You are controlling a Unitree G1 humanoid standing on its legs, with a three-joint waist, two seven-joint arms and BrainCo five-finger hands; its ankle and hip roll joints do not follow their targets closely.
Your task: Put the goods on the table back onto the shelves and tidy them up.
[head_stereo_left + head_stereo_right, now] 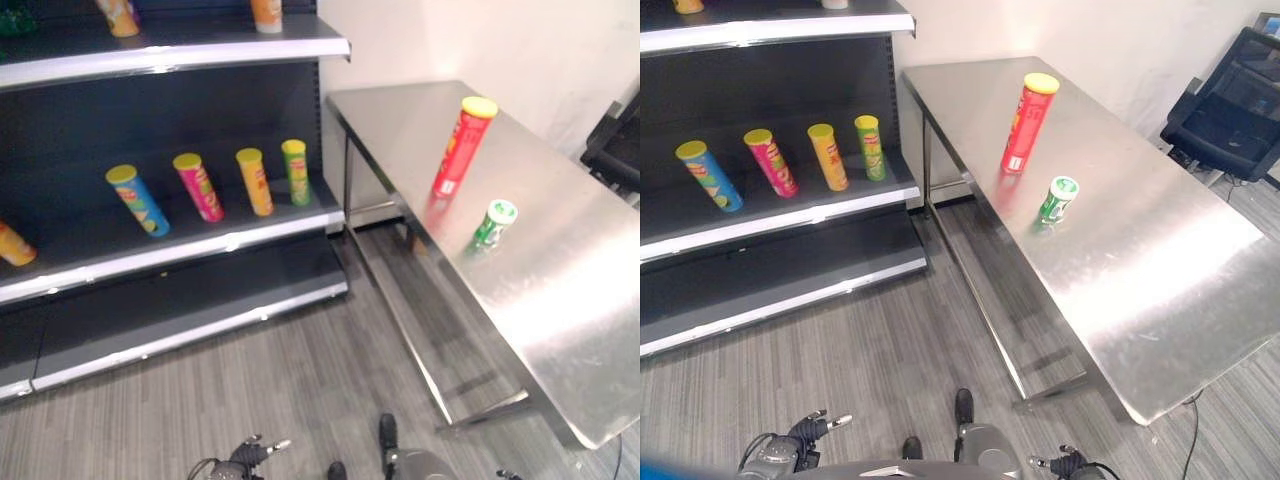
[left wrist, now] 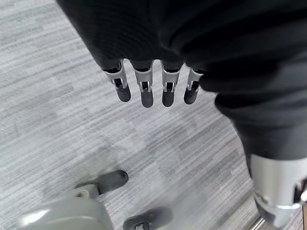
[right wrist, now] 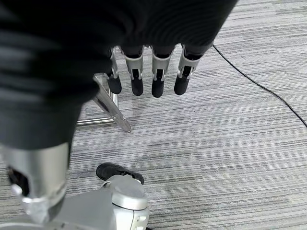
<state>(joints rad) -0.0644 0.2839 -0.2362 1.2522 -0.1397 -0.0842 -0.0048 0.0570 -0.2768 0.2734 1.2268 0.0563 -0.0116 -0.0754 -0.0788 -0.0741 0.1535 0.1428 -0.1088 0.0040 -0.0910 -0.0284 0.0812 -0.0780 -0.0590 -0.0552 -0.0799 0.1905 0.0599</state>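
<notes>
A tall red can with a yellow lid [image 1: 462, 145] stands upright on the steel table [image 1: 560, 300]. A short green can with a white lid [image 1: 492, 224] stands just in front of it, nearer the table's left edge. Both my hands hang low over the grey floor, clear of the table. My left hand [image 2: 144, 88] shows straight fingers holding nothing, and it also shows at the bottom of the left eye view [image 1: 245, 458]. My right hand [image 3: 158, 79] is open too, fingers straight above the floor by the table's foot.
The dark shelf unit's middle shelf [image 1: 180, 255] carries a blue [image 1: 138, 200], a pink [image 1: 198, 186], an orange [image 1: 254, 181] and a green can [image 1: 295, 172], with another orange one [image 1: 14, 245] at far left. A black office chair [image 1: 1230, 110] stands behind the table.
</notes>
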